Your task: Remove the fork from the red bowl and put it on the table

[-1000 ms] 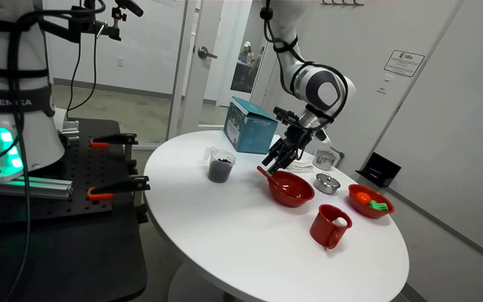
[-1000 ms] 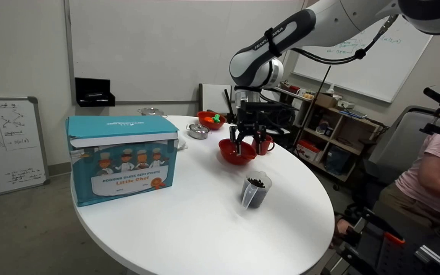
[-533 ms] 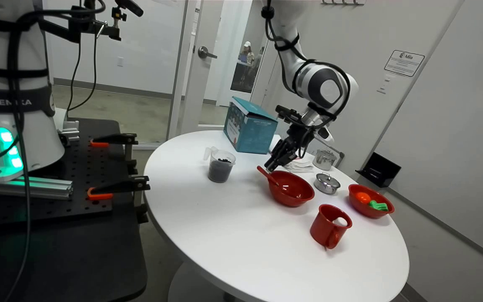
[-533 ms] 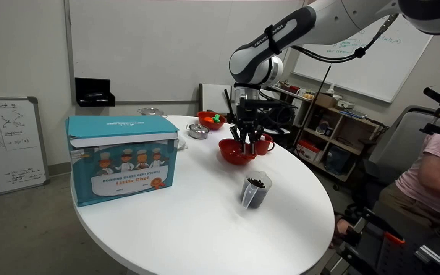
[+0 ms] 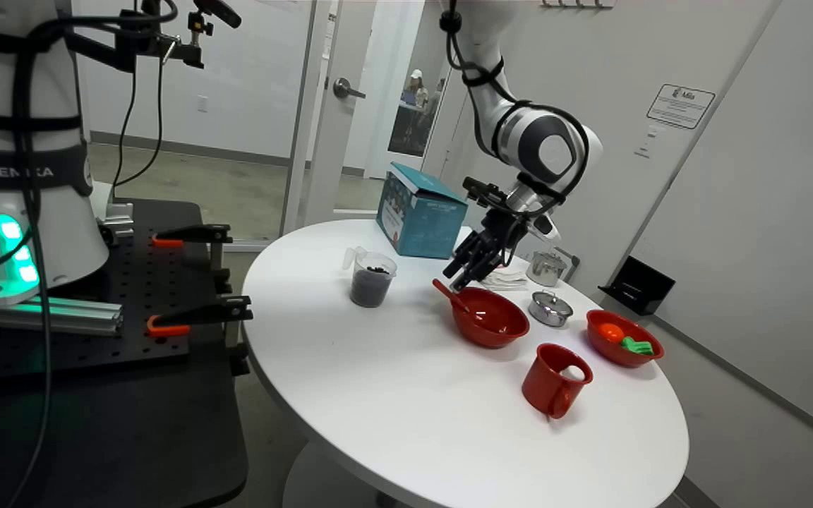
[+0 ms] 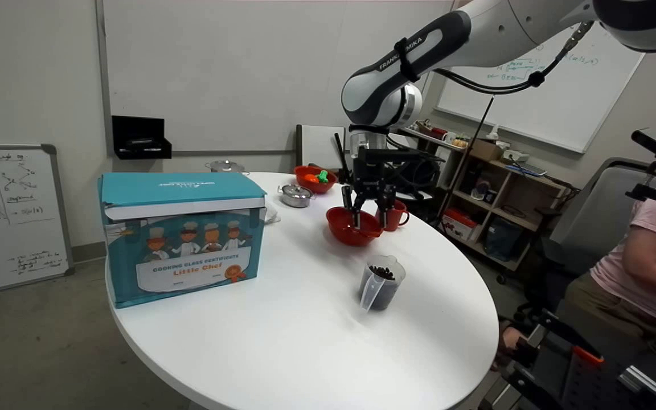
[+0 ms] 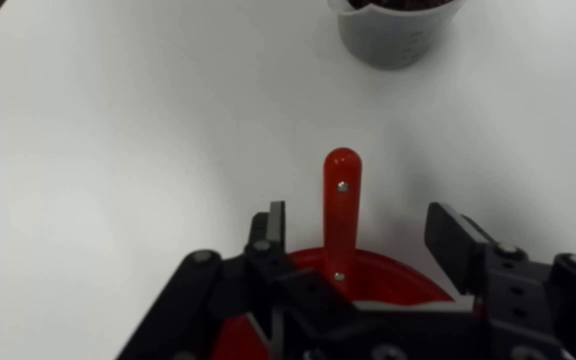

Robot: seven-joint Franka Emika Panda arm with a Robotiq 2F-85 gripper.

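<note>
The gripper (image 7: pixel 358 220) has its jaws spread well apart and grips nothing; in the wrist view the fork (image 7: pixel 341 215) shows its red handle in the gap between them, closer to one jaw. How far below the tips that handle lies, I cannot tell. The fork lies across the rim of the red bowl (image 5: pixel 497 317), handle end out over the table (image 5: pixel 378 381), lower part inside; its head is covered by the gripper's body in the wrist view and hard to make out inside the bowl in both exterior views. In an exterior view the gripper hides parts of the bowl and of the red mug (image 6: pixel 395 213) behind it. The measuring cup (image 7: pixel 393 42), apart from the bowl, is cut by the top edge of the wrist view. Also on the table are a lidded pot (image 5: pixel 550 310) and a red-orange bowl (image 5: pixel 600 344) with an orange piece (image 5: pixel 611 332) and a green piece (image 5: pixel 637 346); in an exterior view the teal box (image 6: pixel 183 191) partly covers a metal pot (image 6: pixel 226 166) and, past the table, a person (image 6: pixel 630 262) is cut off by the frame
</note>
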